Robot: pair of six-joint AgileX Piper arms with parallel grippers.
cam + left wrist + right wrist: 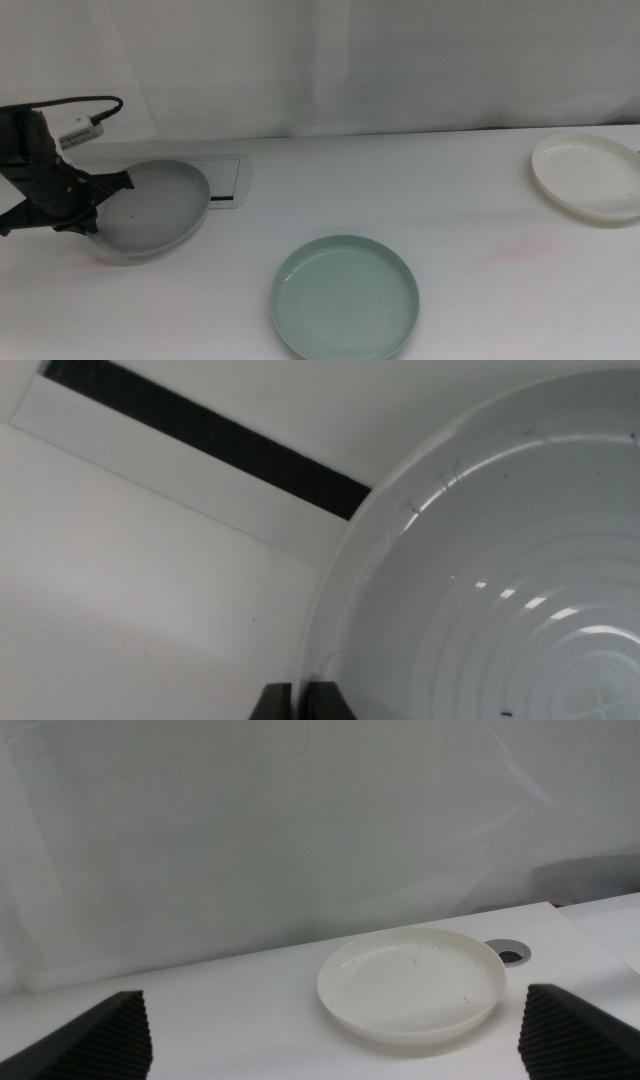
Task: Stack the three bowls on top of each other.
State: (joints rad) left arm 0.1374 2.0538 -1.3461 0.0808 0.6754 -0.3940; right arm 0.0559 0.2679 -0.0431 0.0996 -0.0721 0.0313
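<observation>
Three bowls on the white table (420, 190), none stacked. Grey bowl (155, 210) at far left, tilted, near edge raised off the surface, far edge overlapping the silver-framed panel (228, 180) behind it. Left gripper (90, 205) clamped on that bowl's left rim; in the left wrist view, two dark jaws closed tight on the thin rim of the grey bowl (480, 580), with the panel's dark strip (200, 435) running beyond. Pale mint green bowl (345, 297) flat at centre front, well apart from the grey one, untouched. White bowl (590, 177) flat at far right, well apart from both others. Right gripper (335, 1030) out of the middle view; in the right wrist view, jaws spread wide, nothing between them, white bowl (412, 982) lying ahead beside a round table grommet (509, 952).
</observation>
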